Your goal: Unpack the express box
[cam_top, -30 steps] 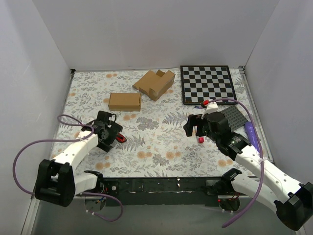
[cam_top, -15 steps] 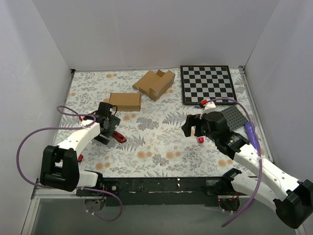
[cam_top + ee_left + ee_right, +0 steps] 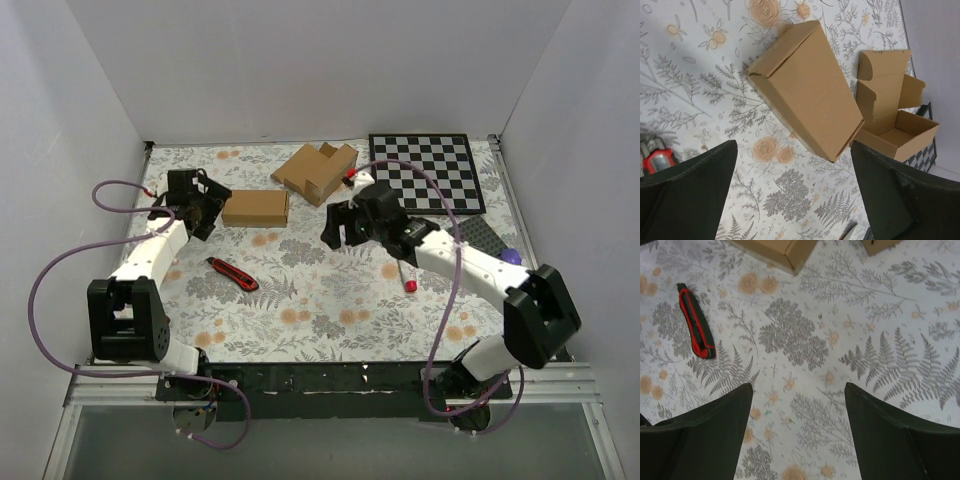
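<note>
A table covered with a floral cloth [image 3: 330,310] is seen from above, enclosed by white walls. The express box [image 3: 255,207], a small flat brown carton, is laid flat on the far left part of the cloth, and it is closed. Just to its right and farther back, a larger notched cardboard box [image 3: 315,170] is placed with its flaps open. A chessboard [image 3: 425,172] is laid in the far right corner.

The left gripper [image 3: 203,207] is held just beside the left end of the express box, with its jaws spread wide and nothing between them. In the left wrist view, the express box [image 3: 807,107] is seen ahead of the parted fingers [image 3: 690,195], not touched by them.

The right gripper [image 3: 336,226] is held over the middle of the cloth, near the right end of the express box. Its jaws are apart and nothing is gripped.

A red utility knife [image 3: 232,273] is laid on the cloth, nearer than the express box. A small red object [image 3: 410,286] is seen on the right.
</note>
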### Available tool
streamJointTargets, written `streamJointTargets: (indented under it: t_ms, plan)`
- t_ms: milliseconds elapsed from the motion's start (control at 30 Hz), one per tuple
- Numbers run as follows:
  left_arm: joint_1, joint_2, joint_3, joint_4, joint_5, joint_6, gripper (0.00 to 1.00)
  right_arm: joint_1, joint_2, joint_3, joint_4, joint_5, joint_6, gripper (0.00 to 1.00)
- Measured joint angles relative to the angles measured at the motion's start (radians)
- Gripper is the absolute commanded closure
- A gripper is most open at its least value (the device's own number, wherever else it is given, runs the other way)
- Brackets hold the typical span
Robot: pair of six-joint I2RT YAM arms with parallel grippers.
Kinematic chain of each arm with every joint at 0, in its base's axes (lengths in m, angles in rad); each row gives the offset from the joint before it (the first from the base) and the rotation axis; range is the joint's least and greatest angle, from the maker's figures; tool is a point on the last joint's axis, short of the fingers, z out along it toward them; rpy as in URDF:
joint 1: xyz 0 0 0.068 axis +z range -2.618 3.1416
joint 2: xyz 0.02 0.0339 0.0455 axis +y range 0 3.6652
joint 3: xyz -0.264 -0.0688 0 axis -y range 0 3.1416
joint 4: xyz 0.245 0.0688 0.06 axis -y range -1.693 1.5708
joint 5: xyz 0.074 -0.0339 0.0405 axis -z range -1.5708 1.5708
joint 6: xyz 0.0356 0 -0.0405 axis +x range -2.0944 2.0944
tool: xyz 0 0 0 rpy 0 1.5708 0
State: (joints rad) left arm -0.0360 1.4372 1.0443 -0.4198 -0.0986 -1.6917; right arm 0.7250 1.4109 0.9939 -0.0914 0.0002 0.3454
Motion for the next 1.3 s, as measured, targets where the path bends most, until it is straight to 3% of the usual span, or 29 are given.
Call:
streamJointTargets:
  t_ms: [267,367,500,733,1100,1300]
  plan:
    - [0.099,0.286,0.122,0.114,0.114,0.082,0.02,0.0,0.301,0.329,-0.013,-0.053,0.029,0.15]
    - [0.113,0.346,0.139,0.13,0.114,0.093,0.09,0.0,0.385,0.417,-0.021,-0.053,0.044,0.15]
    - [0.126,0.384,0.167,0.152,0.118,0.105,0.14,0.0,0.525,0.568,-0.03,-0.054,0.064,0.13]
    - [0.139,0.462,0.21,0.233,0.172,0.126,0.12,-0.003,0.729,0.765,-0.053,-0.057,0.12,0.12]
    - [0.14,0.496,0.173,0.327,0.287,0.141,0.17,-0.005,0.942,1.008,-0.12,-0.06,0.19,0.22]
    - [0.14,0.505,0.154,0.349,0.32,0.141,0.24,-0.005,0.98,1.022,-0.135,-0.064,0.205,0.26]
